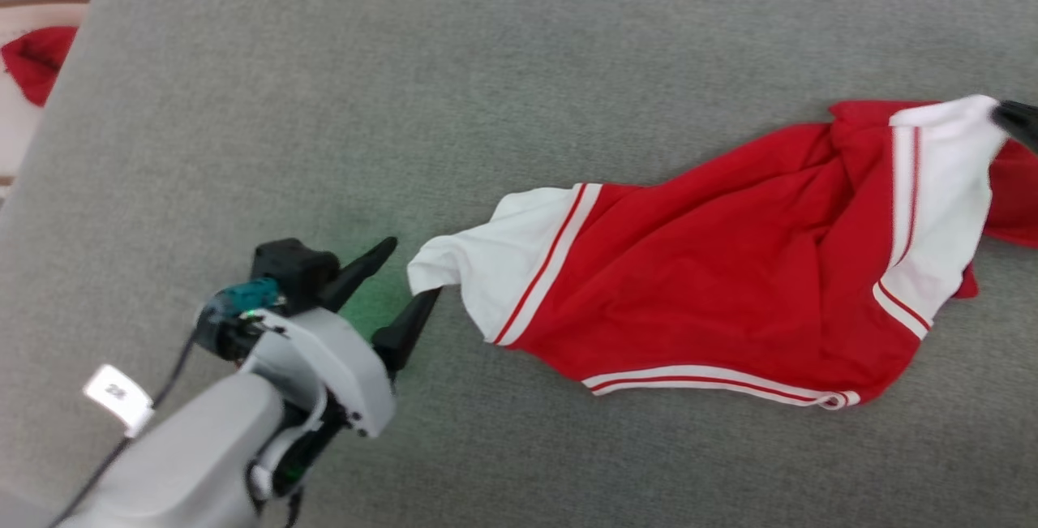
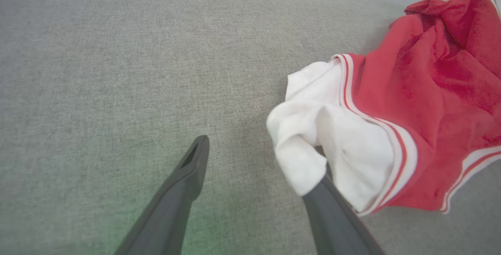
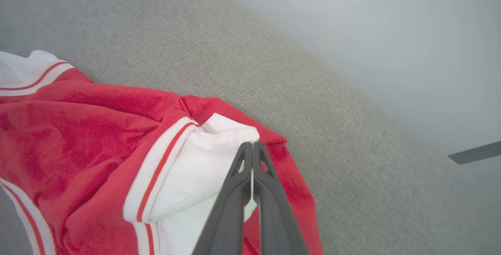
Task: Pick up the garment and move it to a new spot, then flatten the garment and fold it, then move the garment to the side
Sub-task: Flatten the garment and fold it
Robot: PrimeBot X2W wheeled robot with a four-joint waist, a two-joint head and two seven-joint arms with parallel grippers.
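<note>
The garment (image 1: 714, 268) lies rumpled and stretched sideways on the grey padded surface (image 1: 486, 66), red with white sleeves and striped bands. My left gripper (image 1: 413, 268) is open at its left sleeve (image 2: 332, 137). That sleeve's white tip drapes over one finger (image 2: 332, 216), while the other finger (image 2: 188, 172) rests apart on bare fabric, so nothing is pinched in the left gripper (image 2: 260, 161). At the right edge of the head view my right gripper (image 1: 1018, 118) is shut on the other white sleeve (image 3: 191, 176), the right gripper (image 3: 252, 147) holding cloth between its closed fingers.
A small lump of plain red cloth (image 1: 36, 57) lies on a pale surface beyond the grey surface's left edge. The far edge of the grey surface meets a pale floor or wall (image 3: 391, 31) close to the right gripper.
</note>
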